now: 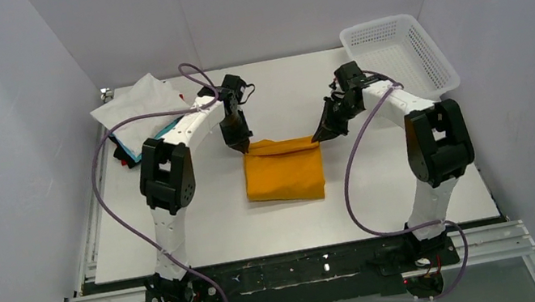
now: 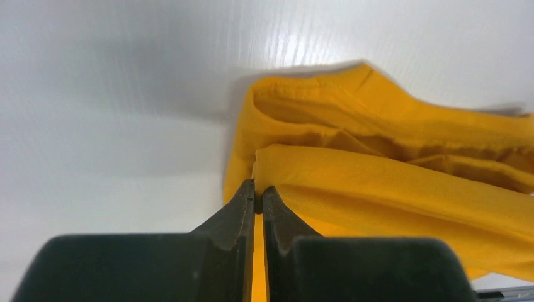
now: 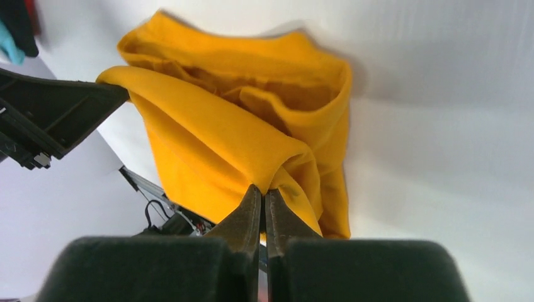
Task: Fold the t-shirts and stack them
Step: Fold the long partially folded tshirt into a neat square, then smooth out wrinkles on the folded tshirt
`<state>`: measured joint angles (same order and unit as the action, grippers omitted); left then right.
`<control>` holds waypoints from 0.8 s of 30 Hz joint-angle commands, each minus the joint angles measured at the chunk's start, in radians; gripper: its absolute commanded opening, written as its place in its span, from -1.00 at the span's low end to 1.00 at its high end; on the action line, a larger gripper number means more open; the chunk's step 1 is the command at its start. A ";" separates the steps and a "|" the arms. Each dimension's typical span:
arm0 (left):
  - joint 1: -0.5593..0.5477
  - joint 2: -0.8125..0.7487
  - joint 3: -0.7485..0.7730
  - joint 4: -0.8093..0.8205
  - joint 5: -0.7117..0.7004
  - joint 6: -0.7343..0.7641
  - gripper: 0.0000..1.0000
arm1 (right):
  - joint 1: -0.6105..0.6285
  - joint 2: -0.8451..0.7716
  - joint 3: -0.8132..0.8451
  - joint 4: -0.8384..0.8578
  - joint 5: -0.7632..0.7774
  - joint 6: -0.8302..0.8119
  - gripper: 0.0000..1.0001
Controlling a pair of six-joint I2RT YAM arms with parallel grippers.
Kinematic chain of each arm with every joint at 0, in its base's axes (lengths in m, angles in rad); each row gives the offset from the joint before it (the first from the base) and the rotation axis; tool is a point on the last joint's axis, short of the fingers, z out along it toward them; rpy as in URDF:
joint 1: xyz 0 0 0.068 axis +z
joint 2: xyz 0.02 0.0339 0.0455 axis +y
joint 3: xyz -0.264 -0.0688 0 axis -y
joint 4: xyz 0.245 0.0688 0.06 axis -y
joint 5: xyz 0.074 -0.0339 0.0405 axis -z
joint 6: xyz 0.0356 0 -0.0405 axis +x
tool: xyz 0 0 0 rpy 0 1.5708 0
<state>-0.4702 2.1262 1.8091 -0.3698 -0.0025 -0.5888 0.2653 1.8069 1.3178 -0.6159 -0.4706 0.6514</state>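
Orange-yellow soft cloth t-shirt (image 1: pixel 285 174), folded into a rough rectangle, lies in the middle of the white tabletop (image 1: pixel 181 239), between the two arms; its near edge rests flat on the tabletop; its far edge is raised at both corners. The black left gripper (image 2: pixel 258 190) has its jaws pressed together on the far left corner of the cloth, with a thin strip of orange showing between them; the black right gripper (image 3: pixel 262 192) pinches the far right corner the same way, jaws tight on a bunched fold. Between the two, the lifted layer hangs as a loose band above the layers beneath, which gape like a pocket. Farther back, at the far left corner of the tabletop, sits a pile of folded t-shirts (image 1: pixel 137 123), a crumpled white one on top, with edges of teal, black and red cloth showing at its near side; at the far right corner stands a rectangular white plastic mesh basket (image 1: pixel 395 51), well apart from the orange-yellow t-shirt.
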 commanded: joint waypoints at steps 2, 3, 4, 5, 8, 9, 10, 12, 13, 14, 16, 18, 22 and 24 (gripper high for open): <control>0.031 0.067 0.066 -0.133 -0.005 -0.013 -0.92 | -0.031 0.101 0.106 -0.013 0.051 -0.022 -0.71; 0.032 0.077 0.076 -0.123 0.018 -0.015 -0.70 | -0.034 0.117 0.126 -0.024 0.049 -0.028 -0.64; 0.033 0.087 0.095 -0.123 0.052 -0.021 -0.50 | -0.038 0.126 0.145 -0.039 0.045 -0.030 -0.57; 0.034 0.097 0.128 -0.142 0.078 -0.034 -0.20 | -0.042 0.133 0.168 -0.060 0.038 -0.031 -0.41; 0.036 0.118 0.251 -0.273 0.159 -0.109 0.80 | -0.044 0.127 0.256 -0.170 0.126 -0.039 -0.04; 0.037 0.121 0.306 -0.321 0.183 -0.122 0.93 | -0.044 0.114 0.272 -0.198 0.159 -0.041 0.03; 0.036 0.112 0.343 -0.342 0.187 -0.119 0.96 | -0.044 0.094 0.277 -0.207 0.172 -0.057 0.08; 0.035 0.058 0.340 -0.337 0.146 -0.097 0.96 | -0.044 0.043 0.261 -0.186 0.199 -0.104 0.16; 0.033 0.019 0.311 -0.324 0.126 -0.093 0.97 | -0.044 0.011 0.234 -0.161 0.204 -0.116 0.19; 0.032 -0.020 0.271 -0.306 0.132 -0.091 0.97 | -0.044 -0.028 0.199 -0.139 0.196 -0.124 0.22; 0.018 -0.104 0.178 -0.293 0.180 -0.098 0.96 | -0.040 -0.104 0.127 -0.098 0.126 -0.135 0.32; -0.033 -0.225 0.044 -0.249 0.185 -0.064 0.97 | -0.016 -0.197 0.014 -0.015 0.090 -0.148 0.45; -0.183 -0.385 -0.284 -0.065 0.063 -0.044 0.97 | 0.043 -0.288 -0.121 0.221 -0.021 -0.144 0.57; -0.187 -0.402 -0.390 0.055 0.151 -0.093 0.97 | 0.050 -0.260 -0.111 0.234 -0.131 -0.119 0.60</control>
<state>-0.5991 1.7702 1.6032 -0.4202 0.0910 -0.6514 0.2852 1.5192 1.2259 -0.5610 -0.4084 0.5247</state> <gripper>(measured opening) 0.981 0.788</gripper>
